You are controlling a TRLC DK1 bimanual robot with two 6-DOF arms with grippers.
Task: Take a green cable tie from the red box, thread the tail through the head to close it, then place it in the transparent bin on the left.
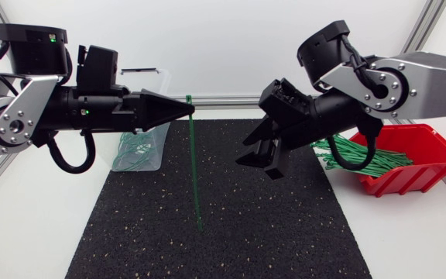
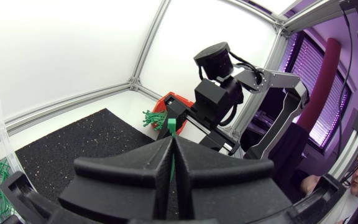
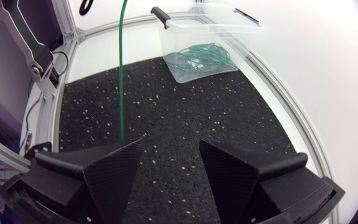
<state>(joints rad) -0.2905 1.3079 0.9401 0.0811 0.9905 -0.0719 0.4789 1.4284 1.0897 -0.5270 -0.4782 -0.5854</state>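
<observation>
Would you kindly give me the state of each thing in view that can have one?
left hand, shut on the green cable tie
green cable tie, straight, unlooped, hanging down
right hand, open, empty
transparent bin, holds curled ties
red box, holds a tie pile

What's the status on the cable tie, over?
Left gripper shut on cable tie near its top end, tail hanging down, not yet looped. Right gripper open, empty, beside the tail. Nothing in the way.
</observation>
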